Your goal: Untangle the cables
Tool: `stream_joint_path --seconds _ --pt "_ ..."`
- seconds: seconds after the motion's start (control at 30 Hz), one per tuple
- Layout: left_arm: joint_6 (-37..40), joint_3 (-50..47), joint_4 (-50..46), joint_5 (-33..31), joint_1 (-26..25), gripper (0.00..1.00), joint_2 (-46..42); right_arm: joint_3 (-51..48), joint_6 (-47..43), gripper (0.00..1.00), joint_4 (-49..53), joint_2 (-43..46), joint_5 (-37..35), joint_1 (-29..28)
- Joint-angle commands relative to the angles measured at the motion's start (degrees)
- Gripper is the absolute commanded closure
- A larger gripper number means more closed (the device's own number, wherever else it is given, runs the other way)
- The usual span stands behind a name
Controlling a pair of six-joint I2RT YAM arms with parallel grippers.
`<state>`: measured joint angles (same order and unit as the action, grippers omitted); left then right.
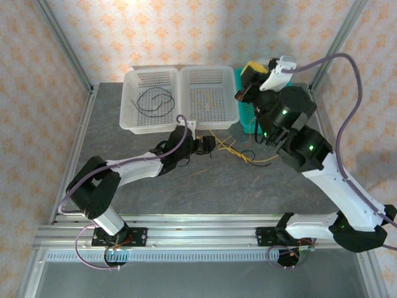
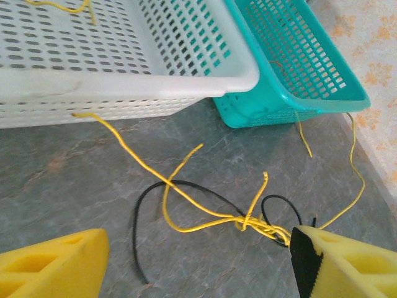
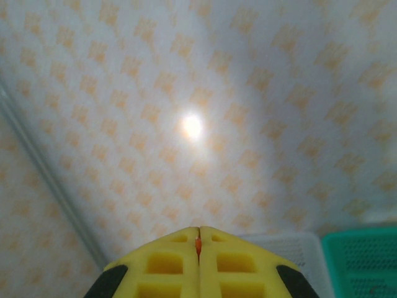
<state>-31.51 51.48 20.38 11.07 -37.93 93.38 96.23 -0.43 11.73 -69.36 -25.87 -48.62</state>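
The yellow and black cables [image 2: 248, 220] lay knotted on the table [image 1: 217, 186] at three o'clock from the low, wide-open, empty left gripper [image 2: 198, 248]; the raised right gripper [image 3: 198, 242] was pinched shut, an orange fleck [image 3: 198, 246] between its fingers; at twelve o'clock a white basket [image 1: 149, 127] held a black wire [image 1: 154, 99], its neighbour [image 1: 208, 124] a yellow wire [image 1: 208, 98], beside a teal basket [image 1: 245, 118].

Bright, uneven light. A round glare spot whitens the orange-patterned wall [image 3: 279, 93] in the right wrist view; the yellow foam fingers [image 3: 167, 264] look soft.

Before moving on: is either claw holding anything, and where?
Left claw open, empty. Right claw shut, an orange fleck in it; whether that is a strand, and if so which part, cannot be told.
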Motion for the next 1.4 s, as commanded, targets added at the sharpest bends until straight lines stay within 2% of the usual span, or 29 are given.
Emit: stream_joint_path --seconds 0.0,0.2,0.43,0.73,0.9,0.93,1.0,1.1,1.17,1.37 --pt "0.5 3.5 2.1 -2.6 -1.0 0.22 1.7 5.2 -6.4 1.0 3.6 -3.7 -6.4 2.5" --pt "0.7 8.1 0.3 -3.9 -2.1 0.22 4.4 13.0 -5.8 1.0 3.7 -9.3 -0.7 13.6" --pt "2.3 13.9 -3.1 -5.2 -3.6 0.22 6.7 22.9 -3.1 1.0 5.0 -19.1 7.0 24.0" --pt "2.8 12.7 -5.0 -6.8 -4.6 0.22 6.3 29.3 1.4 1.0 6.7 -32.0 9.6 32.7" --pt "5.3 10.2 -5.5 -6.3 -5.5 0.22 5.5 33.6 4.2 1.0 12.0 -41.6 15.2 37.9" --pt "6.0 9.9 -5.8 -6.3 -5.7 0.22 5.6 34.4 4.9 0.95 13.4 -43.0 16.5 38.4" --pt "8.1 9.8 -7.0 -5.6 -5.9 0.23 6.2 35.4 6.5 0.69 16.5 -44.9 19.2 39.2" --pt "13.3 10.0 -9.2 -2.6 -6.2 0.23 7.5 31.4 7.7 0.4 17.2 -42.7 21.0 39.1" --pt "17.9 11.0 -11.6 -0.9 -6.2 0.24 8.6 25.2 7.9 0.32 15.1 -38.7 21.9 39.2" --pt "29.4 16.4 -20.1 -0.2 -6.3 0.22 12.9 2.3 8.9 0.21 7.7 -21.8 24.5 39.2"
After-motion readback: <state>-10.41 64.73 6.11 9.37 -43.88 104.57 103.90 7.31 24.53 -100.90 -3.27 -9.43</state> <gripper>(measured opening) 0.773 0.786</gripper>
